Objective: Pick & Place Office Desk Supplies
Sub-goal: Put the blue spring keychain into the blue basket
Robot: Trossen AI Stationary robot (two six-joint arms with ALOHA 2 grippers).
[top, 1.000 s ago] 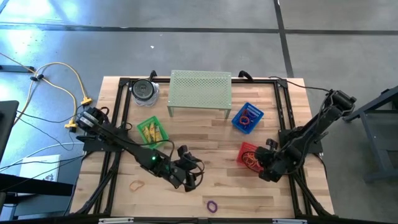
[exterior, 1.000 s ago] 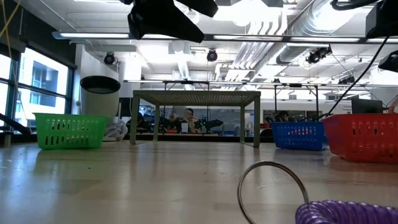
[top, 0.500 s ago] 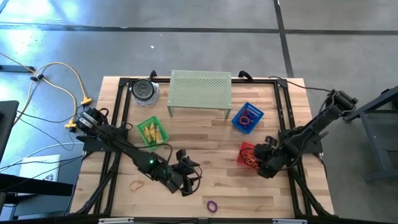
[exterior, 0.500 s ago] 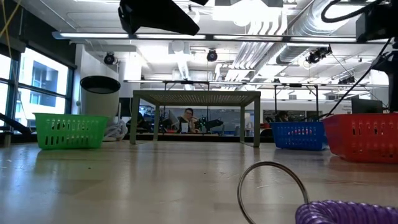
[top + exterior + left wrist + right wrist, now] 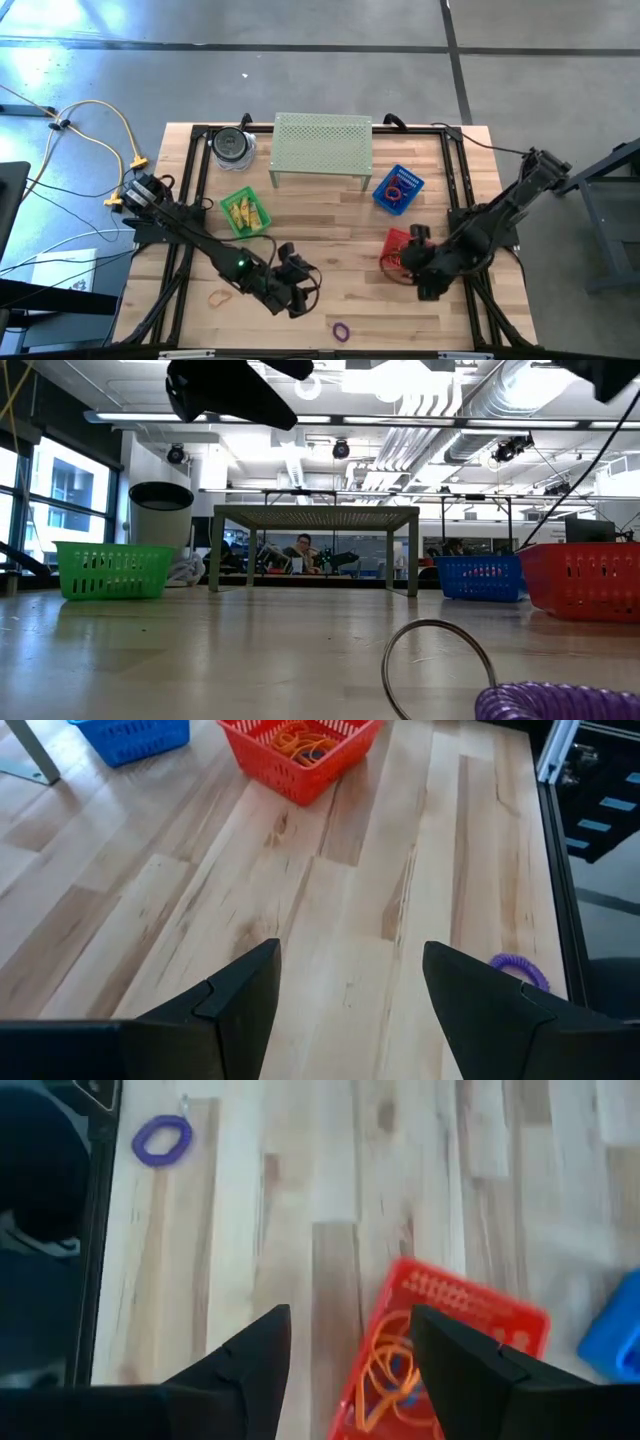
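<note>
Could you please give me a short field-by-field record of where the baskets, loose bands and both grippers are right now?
left gripper: open, empty, above the bare wood near the table's front
right gripper: open, empty, beside the red basket
red basket: holds orange bands
blue basket: holds a red band
green basket: holds yellow pieces
purple band: loose at the front edge
tan band: loose on the table, on the left arm's side
</note>
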